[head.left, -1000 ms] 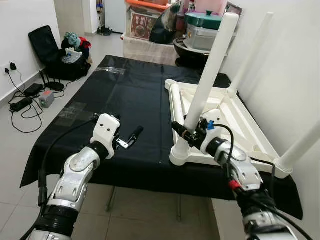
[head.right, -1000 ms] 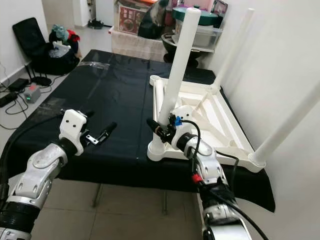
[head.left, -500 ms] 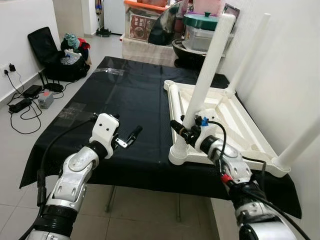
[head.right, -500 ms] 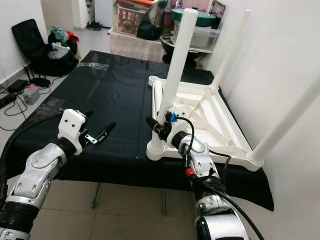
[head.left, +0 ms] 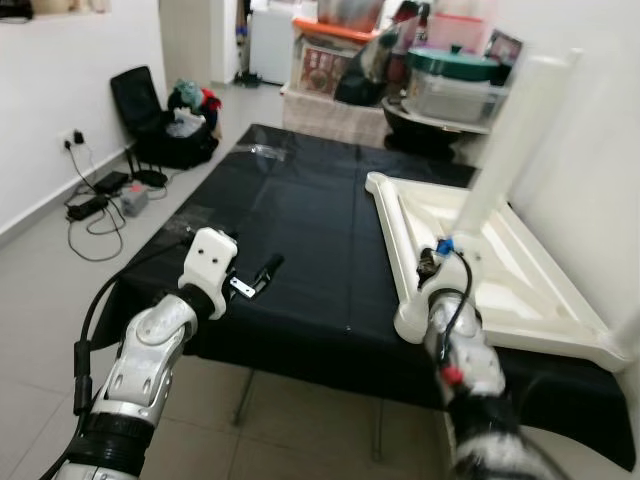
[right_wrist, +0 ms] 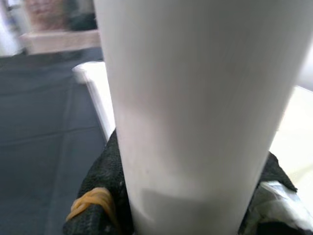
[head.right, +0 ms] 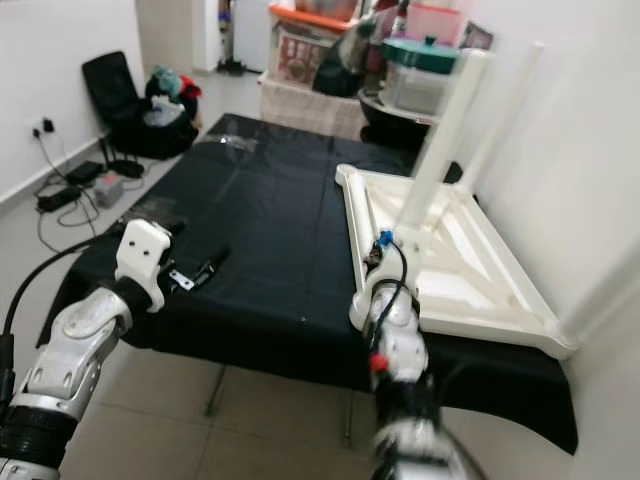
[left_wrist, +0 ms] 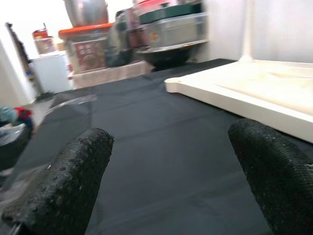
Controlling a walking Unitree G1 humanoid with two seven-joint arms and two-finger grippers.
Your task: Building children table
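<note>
Head camera shifted, right arm moved. Right gripper (head.left: 432,262) still clamped on white plastic table leg (head.left: 505,150), upright in corner of upturned white tabletop (head.left: 520,290) on black-clothed table (head.left: 290,220). Left gripper (head.left: 262,272) open, hovering above cloth.

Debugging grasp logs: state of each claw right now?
Left claw: open, holding nothing, over the black tablecloth.
Right claw: closed on the white table leg, near its base.

White walls (head.left: 60,120), grey tiled floor (head.left: 60,300), black chair (head.left: 140,100) (piled clothes), cluttered storage boxes (head.right: 300,45).
</note>
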